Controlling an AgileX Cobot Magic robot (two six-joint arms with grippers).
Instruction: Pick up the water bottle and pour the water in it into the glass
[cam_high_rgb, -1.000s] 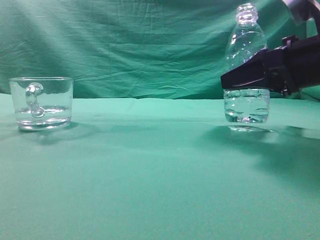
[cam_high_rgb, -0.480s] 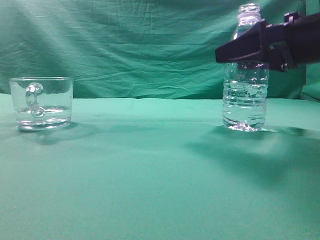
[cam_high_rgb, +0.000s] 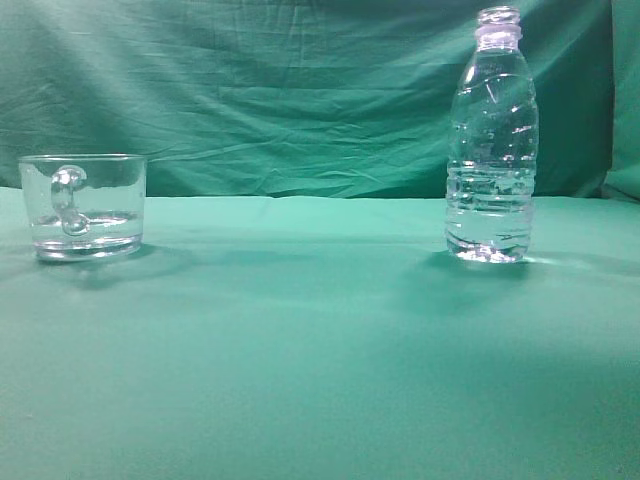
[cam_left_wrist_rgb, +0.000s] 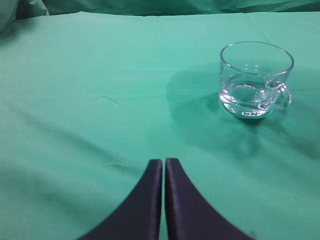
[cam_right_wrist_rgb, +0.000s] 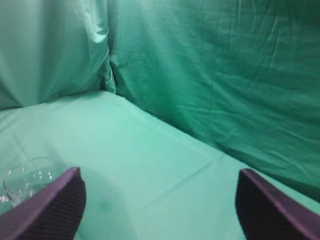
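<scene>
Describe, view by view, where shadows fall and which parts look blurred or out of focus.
Exterior view: soft shadows beside the glass and water bottle, foreground cloth hazy. Left wrist view: glass sharp, shadow to its left. Right wrist view: the open right claw fingers and glass blurred.

Wrinkled green cloth backdrop (cam_high_rgb: 250, 90) hangs behind a green-draped table (cam_high_rgb: 300, 350).
</scene>
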